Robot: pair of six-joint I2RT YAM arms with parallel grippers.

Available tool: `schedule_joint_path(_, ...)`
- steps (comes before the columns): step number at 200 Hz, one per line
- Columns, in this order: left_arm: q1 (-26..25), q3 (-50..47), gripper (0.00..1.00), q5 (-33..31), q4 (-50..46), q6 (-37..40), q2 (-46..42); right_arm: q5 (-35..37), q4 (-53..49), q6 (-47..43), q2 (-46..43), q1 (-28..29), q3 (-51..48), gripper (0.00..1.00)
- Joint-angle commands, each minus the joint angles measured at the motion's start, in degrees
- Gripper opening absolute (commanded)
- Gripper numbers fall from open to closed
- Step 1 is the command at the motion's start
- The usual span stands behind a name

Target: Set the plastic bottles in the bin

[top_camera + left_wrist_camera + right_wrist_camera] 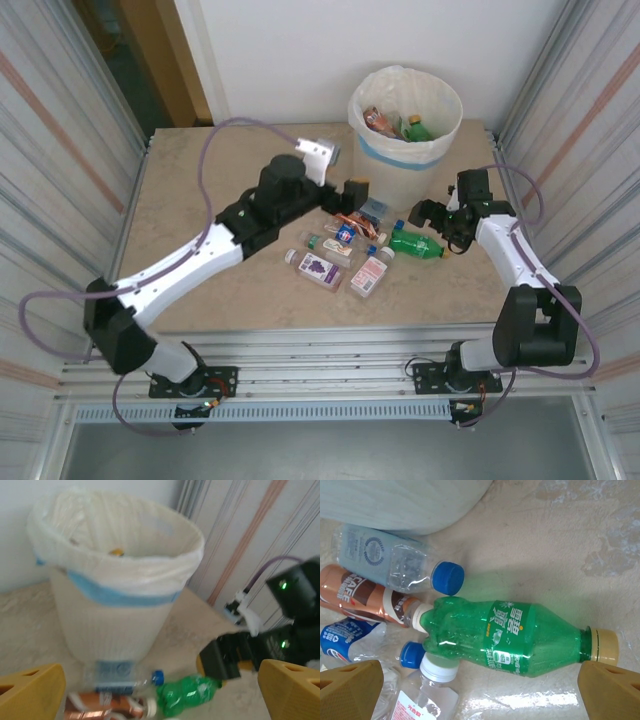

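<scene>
From above, we see the bin (405,150) at the table's (200,180) far edge, plastic bottles (322,268) lying loose before it, the left gripper (356,190) high up beside the bin and the right gripper (425,213) by the green bottle (415,243). At the left wrist, we find the yellow fingers (30,692) wide apart, facing the bin. At the right wrist, the fingers (350,685) gape too, the green bottle lying flat between them.

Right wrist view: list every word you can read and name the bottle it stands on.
"CAFE": on the label of the brown-orange bottle.
White Chinese characters on the green bottle: "雪碧".
Label print on the blue-capped clear bottle and the white-capped bottle: too small to read.
</scene>
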Motion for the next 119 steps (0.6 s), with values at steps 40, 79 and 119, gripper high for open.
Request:
schedule_joint_path(40,0.16,-19.49,0.99,-11.8,-1.65,-6.95,-17.3,-2.17,1.94,-2.26,4.47,-0.36,0.51,0.98)
schedule_joint_path(79,0.16,-27.59,0.99,-14.89,-5.65,-12.32,-22.98,-3.3,2.97,-4.14,8.49,-0.41,2.17,0.98)
schedule_joint_path(119,0.19,-34.53,0.99,-18.17,-8.46,-19.16,-27.23,-5.73,3.45,-4.53,11.61,-0.36,3.2,0.98)
